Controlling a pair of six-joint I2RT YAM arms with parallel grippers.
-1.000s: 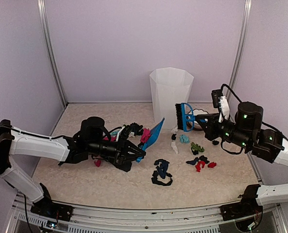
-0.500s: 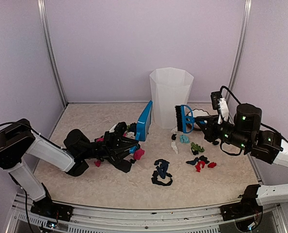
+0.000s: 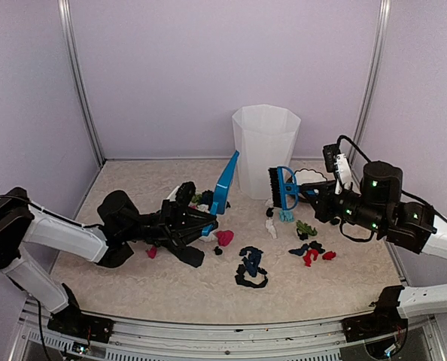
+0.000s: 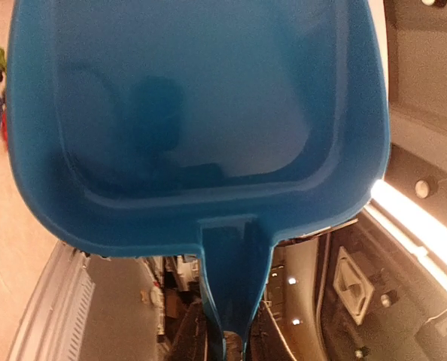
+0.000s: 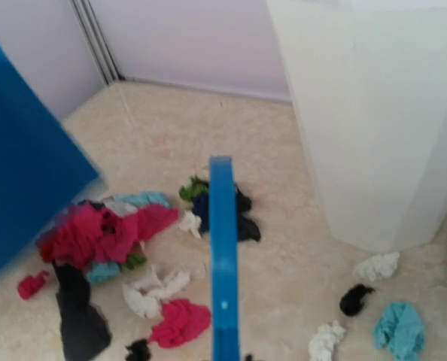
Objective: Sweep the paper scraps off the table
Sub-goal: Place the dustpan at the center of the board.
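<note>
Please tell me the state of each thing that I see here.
dustpan, tilted steeply, empty, held by left end effector.
brush, held by right end effector, in front of the bin.
bin, upright, open on top.
paper scraps, scattered on the table, not swept up.

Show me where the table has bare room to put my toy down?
Bare table lies in the far left corner, behind the left arm and left of the dustpan. Another free strip runs along the front edge, below the paper scraps. It's crowded in the middle, from dustpan to brush.
</note>
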